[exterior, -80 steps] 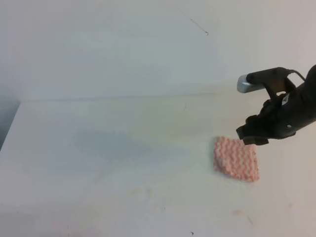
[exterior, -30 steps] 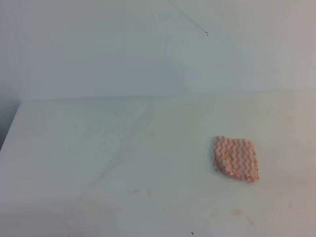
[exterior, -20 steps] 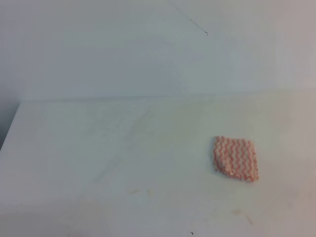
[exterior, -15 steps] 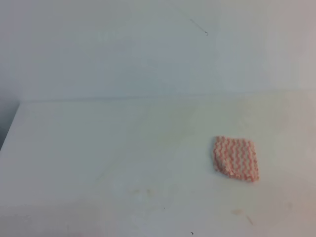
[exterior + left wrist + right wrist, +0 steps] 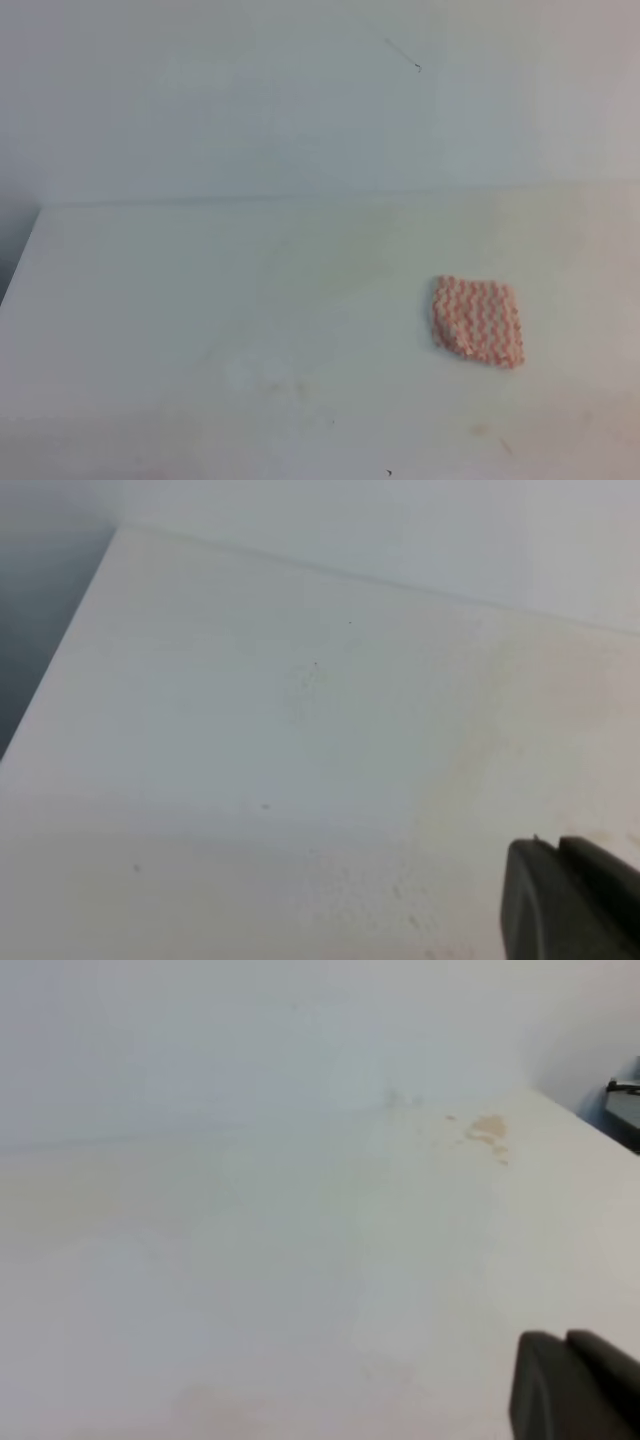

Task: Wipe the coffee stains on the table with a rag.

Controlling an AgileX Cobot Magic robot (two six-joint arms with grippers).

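Pincer (image 5: 575, 1390) state untellable on either arm; pink-and-white zigzag rag (image 5: 478, 320) flat on white table (image 5: 200, 300).

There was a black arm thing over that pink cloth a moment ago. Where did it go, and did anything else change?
The right arm's tool, which hung just above the rag's far corner earlier, has pulled out of the high view to the right; only a dark bit of it shows in its own camera. The rag lies on the table in the same place and shape, held by nothing. No coffee puddle shows near it.
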